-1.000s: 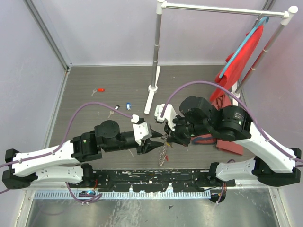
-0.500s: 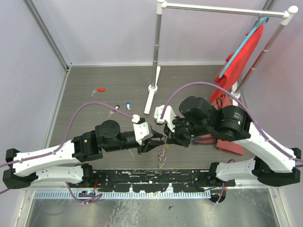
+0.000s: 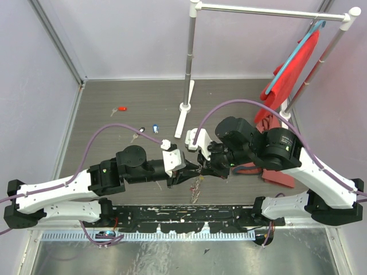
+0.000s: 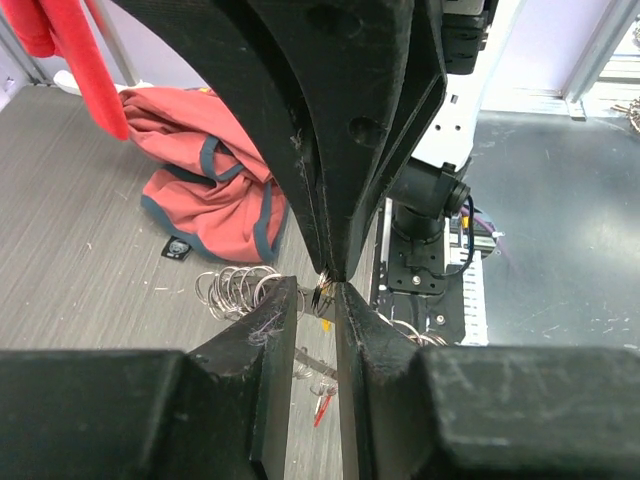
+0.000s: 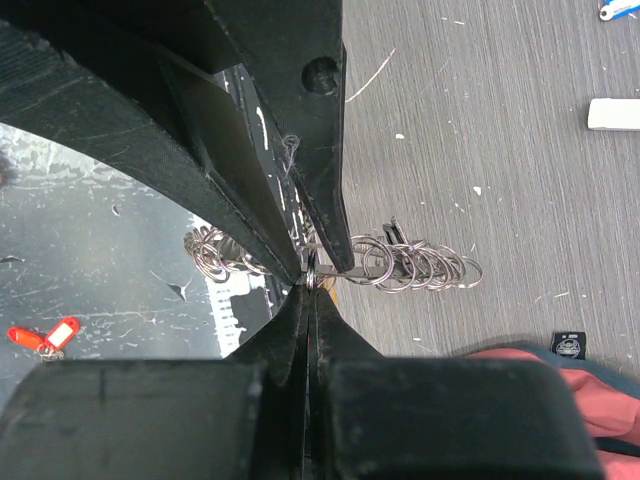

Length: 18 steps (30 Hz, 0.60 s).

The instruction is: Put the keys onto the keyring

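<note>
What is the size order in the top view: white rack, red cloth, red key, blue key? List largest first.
1. white rack.
2. red cloth.
3. red key and blue key: both tiny, too alike to rank.

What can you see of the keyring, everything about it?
The keyring looks like thin silvery metal: a bunch of small wire loops strung in a row, overlapping. It trails sideways from the shut tips of the right tool, which pinch it partway along. The left tool, fingers narrowly apart, sits right at that same spot. A small red-headed key dangles below. The loops hang in the air, not resting on the table.
</note>
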Available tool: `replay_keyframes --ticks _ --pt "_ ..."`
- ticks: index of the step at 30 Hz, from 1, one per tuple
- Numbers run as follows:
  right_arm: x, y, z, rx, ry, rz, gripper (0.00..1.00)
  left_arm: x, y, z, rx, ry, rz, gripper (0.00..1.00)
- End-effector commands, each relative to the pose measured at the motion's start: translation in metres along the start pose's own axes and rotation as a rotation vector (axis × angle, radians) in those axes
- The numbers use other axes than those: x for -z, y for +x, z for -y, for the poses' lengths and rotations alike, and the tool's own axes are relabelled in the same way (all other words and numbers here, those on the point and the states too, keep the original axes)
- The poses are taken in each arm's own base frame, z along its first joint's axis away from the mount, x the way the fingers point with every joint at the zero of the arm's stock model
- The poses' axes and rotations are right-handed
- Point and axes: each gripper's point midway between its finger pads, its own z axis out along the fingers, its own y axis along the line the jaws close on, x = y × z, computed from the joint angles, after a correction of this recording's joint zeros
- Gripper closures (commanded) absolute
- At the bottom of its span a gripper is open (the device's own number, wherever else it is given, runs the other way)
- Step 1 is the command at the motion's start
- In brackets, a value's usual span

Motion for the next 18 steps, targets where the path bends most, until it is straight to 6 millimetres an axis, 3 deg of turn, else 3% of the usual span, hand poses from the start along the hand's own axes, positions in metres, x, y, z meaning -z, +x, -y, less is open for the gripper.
replay_keyframes --ticks 1,3,8,12,18 --pt "0.005 -0.023 -0.004 0.039 -0.018 0.111 0.99 -0.001 -0.025 0.001 -0.015 0.011 0.062 0.72" --pt "0.005 -0.023 -0.004 0.039 -0.019 0.113 0.99 -0.001 -0.025 0.001 -0.015 0.012 0.062 0.76" --pt "0.004 -0.023 -0.004 0.039 -0.017 0.115 0.99 0.0 -0.027 0.001 -0.018 0.014 0.066 1.0" --pt "0.008 -0.028 0.0 0.039 0.01 0.15 0.96 0.001 -0.028 0.001 -0.017 0.01 0.064 1.0" --pt "0.029 -0.044 0.015 -0.009 0.131 0.296 0.72 0.01 -0.034 -0.007 0.003 -0.041 0.102 1.0"
